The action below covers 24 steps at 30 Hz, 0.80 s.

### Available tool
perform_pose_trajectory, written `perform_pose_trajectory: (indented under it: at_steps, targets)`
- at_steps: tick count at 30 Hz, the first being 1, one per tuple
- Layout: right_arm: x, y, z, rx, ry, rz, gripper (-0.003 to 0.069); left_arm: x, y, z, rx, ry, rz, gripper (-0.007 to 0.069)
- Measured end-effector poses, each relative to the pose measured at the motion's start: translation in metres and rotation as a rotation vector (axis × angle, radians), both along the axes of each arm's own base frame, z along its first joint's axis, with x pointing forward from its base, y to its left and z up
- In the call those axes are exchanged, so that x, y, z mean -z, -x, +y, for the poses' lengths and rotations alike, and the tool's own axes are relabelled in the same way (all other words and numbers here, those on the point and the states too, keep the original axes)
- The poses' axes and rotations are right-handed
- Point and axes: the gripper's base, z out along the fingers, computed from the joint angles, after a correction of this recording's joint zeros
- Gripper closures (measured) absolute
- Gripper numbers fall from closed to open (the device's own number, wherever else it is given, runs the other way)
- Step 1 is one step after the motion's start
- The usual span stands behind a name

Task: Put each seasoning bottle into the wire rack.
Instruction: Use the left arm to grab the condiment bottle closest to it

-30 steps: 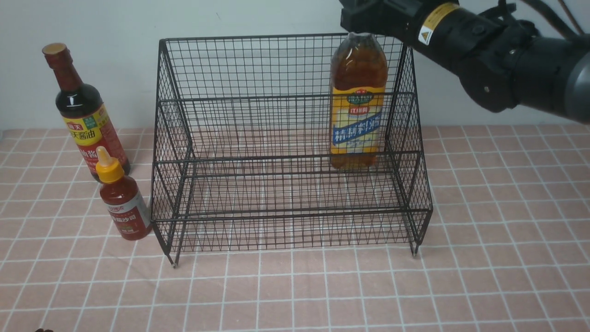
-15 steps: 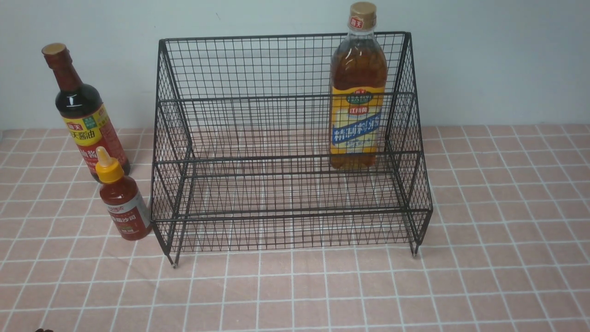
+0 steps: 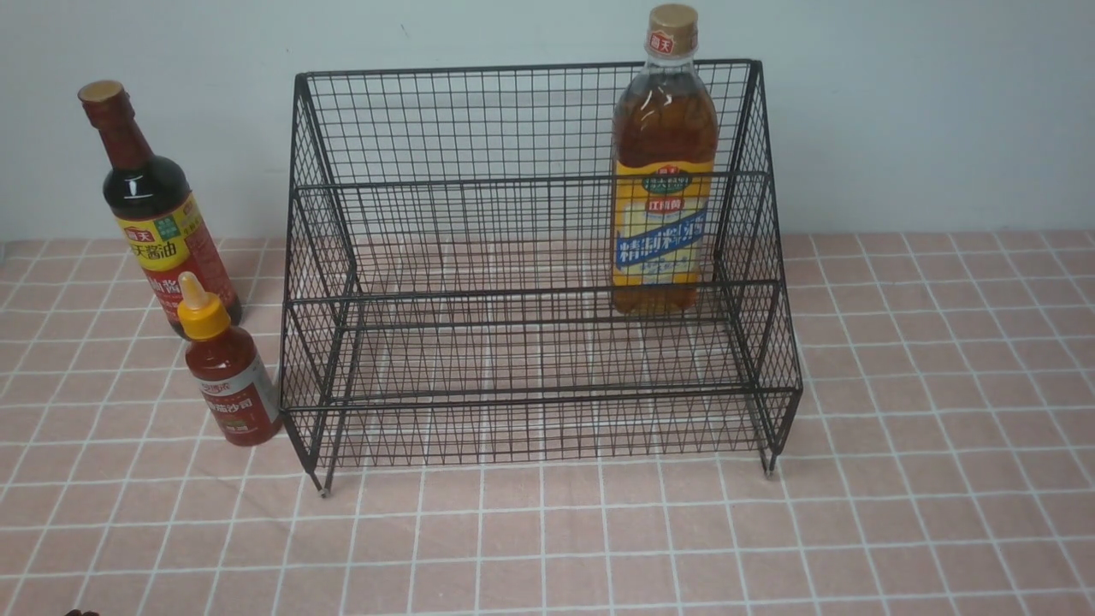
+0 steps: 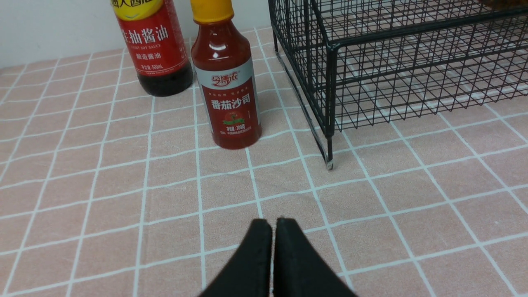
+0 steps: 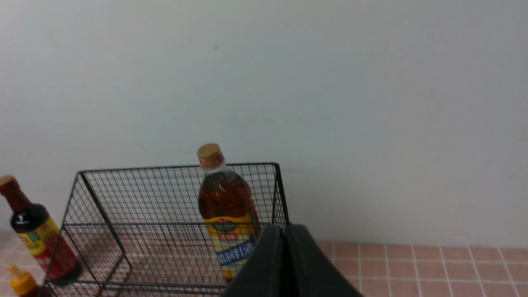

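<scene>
The black wire rack stands mid-table against the wall. The large amber bottle with a yellow-blue label stands upright on its upper tier at the right end, also seen as amber bottle. Left of the rack, on the table, stand the tall dark soy-sauce bottle and, in front of it, the small red sauce bottle with a yellow nozzle cap. My left gripper is shut and empty, low over the tiles in front of the red sauce bottle. My right gripper is shut and empty, well back from the rack. Neither arm shows in the front view.
A pink tiled cloth covers the table, ending at a pale wall just behind the rack. The rack's front left foot stands close beside the red sauce bottle.
The right arm, over the amber bottle's cap a second ago, has left the front view. The bottle stays standing in the rack. The right jaws have shut. The left arm is still.
</scene>
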Motion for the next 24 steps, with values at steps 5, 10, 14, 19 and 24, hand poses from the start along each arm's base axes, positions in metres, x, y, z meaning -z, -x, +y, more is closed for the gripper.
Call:
perform_pose_trajectory:
  at_steps: [5, 10, 14, 19, 24]
  targets:
    - [0.043, 0.040, -0.011, -0.041, -0.075, -0.274, 0.0672, 0.000, 0.000, 0.000, 0.000, 0.000, 0.000, 0.0631]
    - [0.085, 0.058, -0.014, -0.082, -0.149, -0.448, 0.0672, 0.000, 0.000, 0.000, 0.000, 0.000, 0.001, 0.0631]
    - [0.112, 0.053, -0.011, -0.094, -0.155, -0.482, 0.0672, 0.000, 0.000, 0.000, 0.000, 0.000, 0.001, 0.0631]
    - [0.136, 0.037, -0.003, -0.111, -0.153, -0.494, 0.0672, 0.000, 0.000, 0.000, 0.000, 0.000, 0.001, 0.0631]
    - [0.149, 0.029, 0.002, -0.133, -0.175, -0.574, 0.0672, 0.000, 0.000, 0.000, 0.000, 0.000, 0.001, 0.0631]
